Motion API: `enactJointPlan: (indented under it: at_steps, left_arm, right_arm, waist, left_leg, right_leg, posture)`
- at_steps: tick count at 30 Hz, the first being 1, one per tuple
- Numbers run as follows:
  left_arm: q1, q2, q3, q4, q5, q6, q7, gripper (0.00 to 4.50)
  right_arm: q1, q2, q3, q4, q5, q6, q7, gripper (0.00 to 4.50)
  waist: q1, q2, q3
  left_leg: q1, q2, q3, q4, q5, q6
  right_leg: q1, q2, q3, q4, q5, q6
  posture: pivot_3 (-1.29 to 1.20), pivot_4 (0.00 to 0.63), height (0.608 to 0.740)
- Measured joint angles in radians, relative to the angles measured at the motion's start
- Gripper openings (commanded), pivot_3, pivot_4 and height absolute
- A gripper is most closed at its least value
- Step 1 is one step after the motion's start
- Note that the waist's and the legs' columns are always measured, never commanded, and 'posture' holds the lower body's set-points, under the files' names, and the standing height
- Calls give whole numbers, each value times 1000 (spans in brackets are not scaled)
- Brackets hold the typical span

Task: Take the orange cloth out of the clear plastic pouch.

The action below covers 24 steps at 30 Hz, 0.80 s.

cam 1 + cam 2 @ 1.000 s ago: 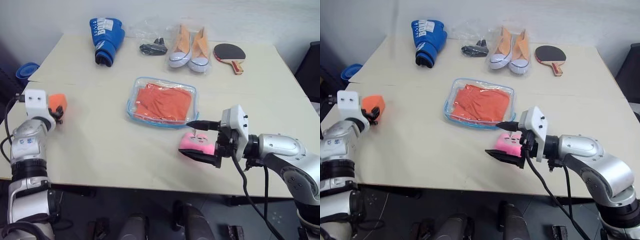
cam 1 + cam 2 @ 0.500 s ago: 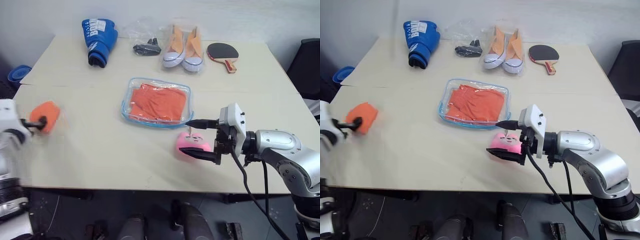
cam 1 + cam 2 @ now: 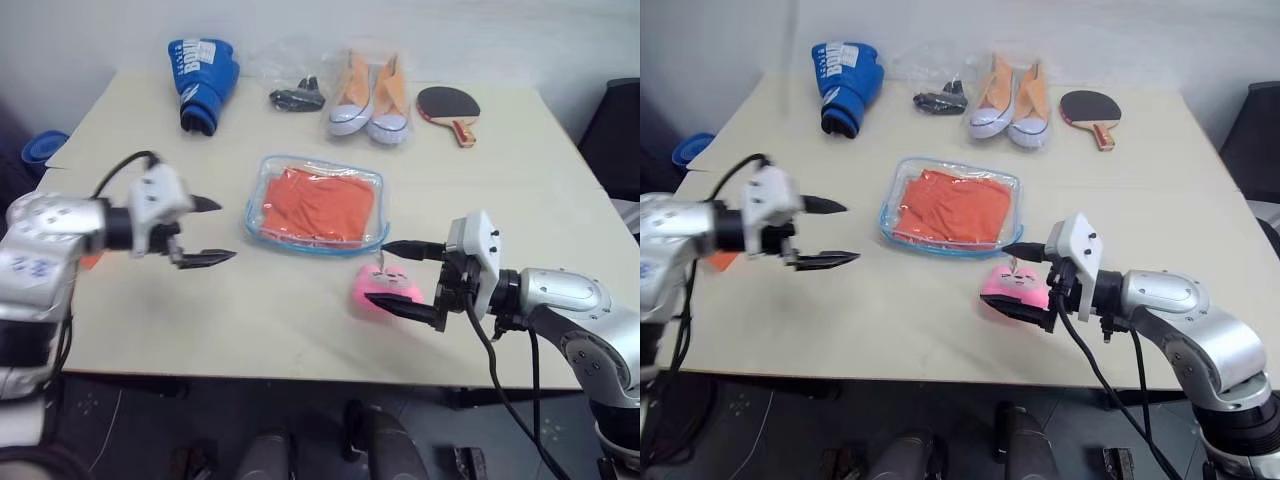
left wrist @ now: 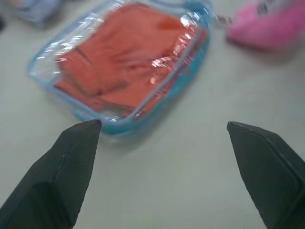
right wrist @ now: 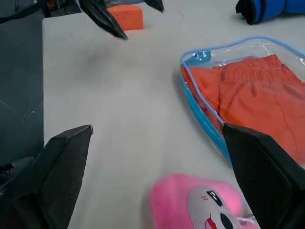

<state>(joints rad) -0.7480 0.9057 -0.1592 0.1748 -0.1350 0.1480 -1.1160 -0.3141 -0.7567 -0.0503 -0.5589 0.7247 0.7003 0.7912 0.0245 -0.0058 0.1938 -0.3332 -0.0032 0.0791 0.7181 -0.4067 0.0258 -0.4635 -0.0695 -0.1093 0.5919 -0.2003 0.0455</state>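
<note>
Orange cloth (image 3: pixel 322 205) is lying inside the clear plastic pouch (image 3: pixel 262 213) — left gripper (image 3: pixel 208 231) hovering beside it, fingers apart; right gripper (image 3: pixel 408 279) gaping around the pink charm (image 3: pixel 383 287).

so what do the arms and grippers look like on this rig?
Both arms have silver-grey rounded metal shells with black joints. Each wrist carries a white boxy module, from which two black pointed fingers extend: left gripper, right gripper. A black cable loops over the left arm by the wrist; another hangs below the right arm. No markings legible.
</note>
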Motion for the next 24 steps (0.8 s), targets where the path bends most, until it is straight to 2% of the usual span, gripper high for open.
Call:
enactJointPlan:
  at_steps: [2,6,12,15,17,24]
  left_arm:
    - [-128,-96,-110,207,144,-210,12,4483]
    - [-232,-203,-199,447,277,-458,62,4483]
    - [-307,-262,-214,653,359,-658,132,4483]
    - [-310,-277,-214,706,380,-708,156,3954]
    - [-311,-277,-214,729,400,-740,184,3439]
    - [-310,-277,-213,746,433,-796,214,1292]
  right_arm:
    - [10,1,-11,-12,0,1,-17,4500]
    - [31,3,-25,-41,1,5,-51,4500]
    - [73,4,-40,-85,10,21,-97,4500]
    - [86,4,-45,-99,12,23,-115,4500]
    - [89,4,-46,-103,12,24,-122,4500]
    - [97,4,-46,-107,13,24,-129,4500]
  waist:
    - [2,0,0]
    - [-2,0,0]
    - [0,0,0]
    - [0,0,0]
    - [0,0,0]
    - [2,0,0]
  left_leg:
    - [-1,0,2,0,0,2]
    - [-1,2,4,0,-2,5]
    - [0,2,6,1,-2,8]
    - [-1,2,1,1,-3,9]
    - [-1,1,-1,1,-3,10]
    - [-1,0,-2,2,-3,11]
  right_leg:
    - [-1,0,0,-1,0,1]
    - [-2,0,-2,-2,1,2]
    - [-2,-3,-2,-1,2,3]
    - [-2,-8,-1,-1,2,4]
    - [-2,-8,-2,-1,2,4]
    - [-2,-8,-2,-2,3,5]
  posture:
    - [0,150,740]
    - [0,150,740]
    - [0,150,740]
    - [0,150,740]
    - [0,150,740]
    - [0,150,740]
